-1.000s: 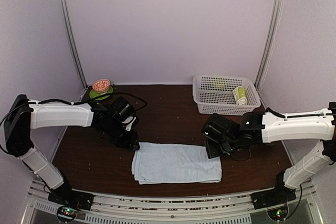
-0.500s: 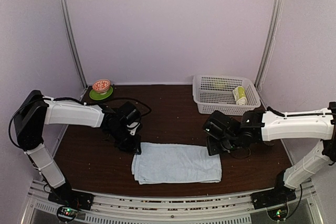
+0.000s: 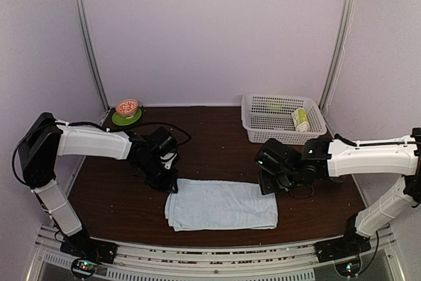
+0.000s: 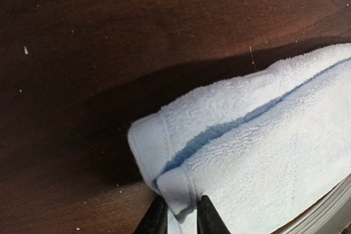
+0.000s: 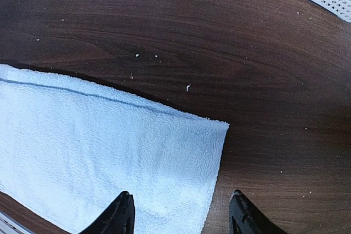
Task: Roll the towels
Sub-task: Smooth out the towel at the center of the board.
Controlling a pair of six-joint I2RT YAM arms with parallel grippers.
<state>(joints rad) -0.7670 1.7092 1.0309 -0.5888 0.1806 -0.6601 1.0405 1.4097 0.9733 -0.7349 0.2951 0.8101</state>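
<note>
The pale-blue towel (image 3: pixel 220 204) lies folded and flat on the dark wooden table near its front edge. My left gripper (image 3: pixel 172 185) is at its far left corner. In the left wrist view the fingertips (image 4: pixel 181 217) stand narrow around the top layer's hemmed corner (image 4: pixel 178 187) of the towel (image 4: pixel 263 135). My right gripper (image 3: pixel 270 185) hovers open at the far right corner, one finger over the towel (image 5: pixel 98 146) and the other over bare wood (image 5: pixel 181 212). A small lime-green towel (image 3: pixel 300 119) lies rolled up in the basket.
A white perforated basket (image 3: pixel 263 129) stands at the back right of the table. At the back left corner a small orange bowl (image 3: pixel 127 106) rests on a green plate. Pale walls enclose the table on three sides.
My left gripper has come down at the towel's far left corner and its jaws have narrowed around the hem. The right arm has hardly moved.
</note>
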